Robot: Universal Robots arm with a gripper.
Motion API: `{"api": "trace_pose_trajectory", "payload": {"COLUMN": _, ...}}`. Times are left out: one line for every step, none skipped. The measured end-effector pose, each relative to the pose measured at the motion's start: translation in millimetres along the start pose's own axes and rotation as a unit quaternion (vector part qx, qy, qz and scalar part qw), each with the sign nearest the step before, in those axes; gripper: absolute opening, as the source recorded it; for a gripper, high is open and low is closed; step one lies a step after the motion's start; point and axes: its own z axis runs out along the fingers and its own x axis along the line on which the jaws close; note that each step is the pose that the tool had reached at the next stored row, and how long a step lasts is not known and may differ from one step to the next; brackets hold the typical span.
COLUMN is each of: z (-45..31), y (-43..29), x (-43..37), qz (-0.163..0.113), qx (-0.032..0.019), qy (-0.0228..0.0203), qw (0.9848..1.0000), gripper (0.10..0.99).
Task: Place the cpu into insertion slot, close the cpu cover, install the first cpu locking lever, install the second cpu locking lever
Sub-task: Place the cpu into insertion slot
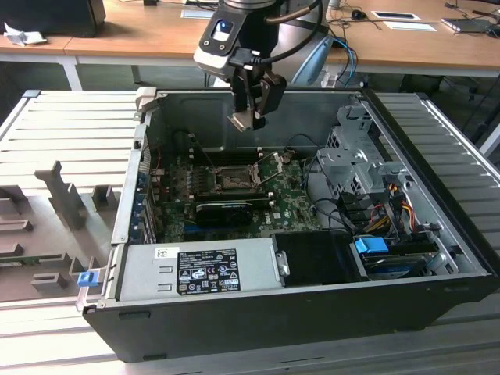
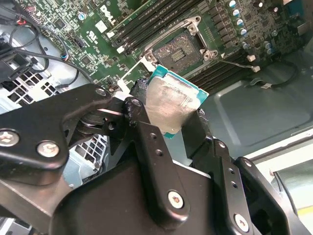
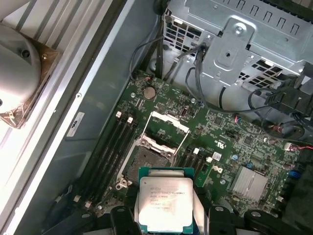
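Noted pale wooden desks (image 1: 117, 43) along top of frame, on white legs (image 1: 72, 74); papers (image 1: 408, 25) at upper right. Found grey slatted counter (image 1: 70, 125) across middle left and right edge. Evenly lit throughout.

cpu (image 3: 165, 200) brushed metal (dull sheen), pincer (image 2: 168, 102) matt black

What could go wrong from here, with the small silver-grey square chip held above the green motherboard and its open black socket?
1. The black gripper grips the small silver-grey square cpu, and in the first wrist view its sides look turned against those of the square black insertion slot; it might seat skewed.
2. The thin silver-grey cpu cover stands raised beside the slot; the gripper might catch it going down.
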Motion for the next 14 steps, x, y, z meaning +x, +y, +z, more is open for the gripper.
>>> {"api": "trace_pose_trajectory", "payload": {"z": 0.1, "y": 0.0, "x": 0.0, "qz": 0.002, "qx": 0.0, "qy": -0.0002, "qw": 1.0, "gripper": 0.529}}
{"api": "trace_pose_trajectory", "payload": {"z": 0.2, "y": 0.0, "x": 0.0, "qz": 0.005, "qx": -0.0001, "qy": -0.0005, "qw": 1.0, "gripper": 0.529}}
{"api": "trace_pose_trajectory", "payload": {"z": 0.3, "y": 0.0, "x": 0.0, "qz": 0.01, "qx": -0.0002, "qy": -0.0009, "qw": 1.0, "gripper": 0.529}}
{"api": "trace_pose_trajectory", "payload": {"z": 0.4, "y": 0.0, "x": 0.0, "qz": 0.012, "qx": -0.0002, "qy": -0.0011, "qw": 0.9999, "gripper": 0.529}}
{"api": "trace_pose_trajectory", "payload": {"z": 0.5, "y": 0.0, "x": 0.0, "qz": 0.014, "qx": -0.0002, "qy": -0.0013, "qw": 0.9999, "gripper": 0.529}}
{"api": "trace_pose_trajectory", "payload": {"z": 0.5, "y": 0.0, "x": 0.0, "qz": 0.016, "qx": -0.0003, "qy": -0.0015, "qw": 0.9999, "gripper": 0.529}}
{"api": "trace_pose_trajectory", "payload": {"z": 0.6, "y": -0.1, "x": 0.0, "qz": 0.018, "qx": -0.0003, "qy": -0.0017, "qw": 0.9998, "gripper": 0.529}}
{"api": "trace_pose_trajectory", "payload": {"z": 0.8, "y": -0.1, "x": 0.0, "qz": 0.023, "qx": -0.0004, "qy": -0.0021, "qw": 0.9997, "gripper": 0.529}}
{"api": "trace_pose_trajectory", "payload": {"z": 0.9, "y": -0.1, "x": 0.0, "qz": 0.025, "qx": -0.0005, "qy": -0.0022, "qw": 0.9997, "gripper": 0.529}}
{"api": "trace_pose_trajectory", "payload": {"z": 0.9, "y": -0.1, "x": 0.0, "qz": 0.027, "qx": -0.0005, "qy": -0.0024, "qw": 0.9996, "gripper": 0.529}}
{"api": "trace_pose_trajectory", "payload": {"z": 1.0, "y": -0.1, "x": 0.0, "qz": 0.03, "qx": -0.0005, "qy": -0.0027, "qw": 0.9996, "gripper": 0.529}}
{"api": "trace_pose_trajectory", "payload": {"z": 1.1, "y": -0.1, "x": 0.0, "qz": 0.032, "qx": -0.0006, "qy": -0.0029, "qw": 0.9995, "gripper": 0.529}}
{"api": "trace_pose_trajectory", "payload": {"z": 1.2, "y": -0.1, "x": 0.0, "qz": 0.035, "qx": -0.0007, "qy": -0.0031, "qw": 0.9994, "gripper": 0.529}}
{"api": "trace_pose_trajectory", "payload": {"z": 1.3, "y": -0.1, "x": 0.0, "qz": 0.037, "qx": -0.0007, "qy": -0.0033, "qw": 0.9993, "gripper": 0.529}}
